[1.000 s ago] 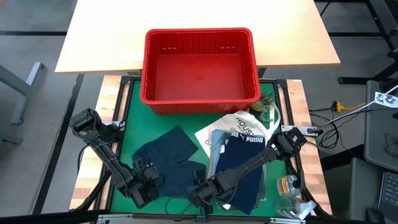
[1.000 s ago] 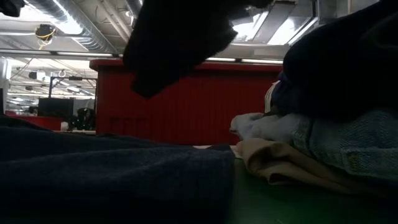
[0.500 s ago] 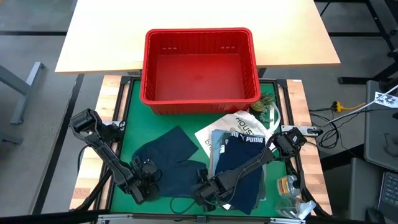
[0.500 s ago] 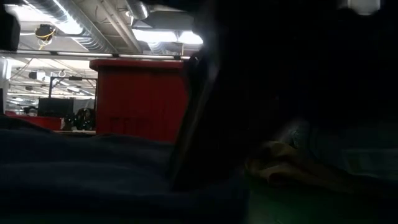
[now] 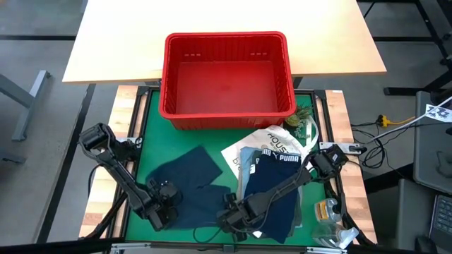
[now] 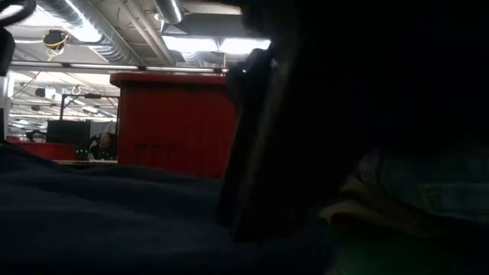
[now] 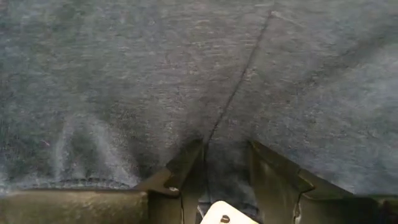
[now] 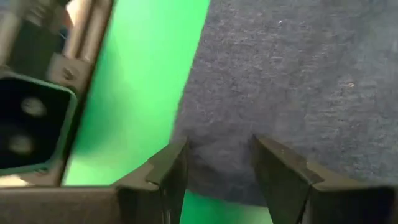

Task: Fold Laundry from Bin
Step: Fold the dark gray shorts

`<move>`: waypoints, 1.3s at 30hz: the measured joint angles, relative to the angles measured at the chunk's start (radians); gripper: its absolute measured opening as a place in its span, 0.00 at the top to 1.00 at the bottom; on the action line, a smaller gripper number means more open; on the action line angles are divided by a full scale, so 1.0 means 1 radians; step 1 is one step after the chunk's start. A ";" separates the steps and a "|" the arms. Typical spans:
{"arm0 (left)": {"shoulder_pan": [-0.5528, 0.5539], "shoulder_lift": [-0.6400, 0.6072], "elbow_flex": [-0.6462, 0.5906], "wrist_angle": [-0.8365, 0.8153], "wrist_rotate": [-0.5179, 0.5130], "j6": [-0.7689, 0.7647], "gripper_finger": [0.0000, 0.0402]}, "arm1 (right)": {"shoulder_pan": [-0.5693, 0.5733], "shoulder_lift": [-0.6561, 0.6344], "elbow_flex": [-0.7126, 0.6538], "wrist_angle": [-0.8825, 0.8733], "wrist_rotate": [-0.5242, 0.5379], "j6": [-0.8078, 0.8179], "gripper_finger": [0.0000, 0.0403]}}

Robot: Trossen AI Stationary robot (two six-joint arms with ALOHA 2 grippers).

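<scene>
High view: both grippers sit low at the near edge of a dark navy garment (image 5: 192, 185) spread on the green mat (image 5: 148, 120); left gripper (image 5: 164, 204) rests part-open fingers on the cloth, right gripper (image 5: 233, 215) likewise is part open over the cloth edge, apparently to lift for a fold; the red bin (image 5: 227, 76) stands empty beyond, with folded laundry (image 5: 275, 187) stacked beside.

1. green mat (image 5: 145, 144) covers the table between wooden side strips.
2. red bin (image 5: 227, 77) sits at its far edge.
3. navy garment (image 5: 191, 185) lies spread flat.
4. stacked clothes (image 5: 272, 190) and white tote bag (image 5: 272, 144) lie beside it.
</scene>
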State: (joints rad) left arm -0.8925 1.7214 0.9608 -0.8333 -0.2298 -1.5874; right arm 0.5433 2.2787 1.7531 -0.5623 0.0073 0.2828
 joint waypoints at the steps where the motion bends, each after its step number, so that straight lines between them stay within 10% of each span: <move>1: 0.000 0.000 0.009 0.000 0.006 0.000 0.69 | 0.000 0.000 0.013 -0.003 -0.001 0.000 0.56; 39: -0.141 0.000 0.189 0.260 -0.053 0.002 0.69 | 0.040 0.000 0.109 -0.086 0.072 -0.030 0.56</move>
State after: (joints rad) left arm -1.0333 1.7214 1.1496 -0.5736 -0.2830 -1.5856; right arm 0.5831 2.2784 1.8622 -0.6487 0.0795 0.2531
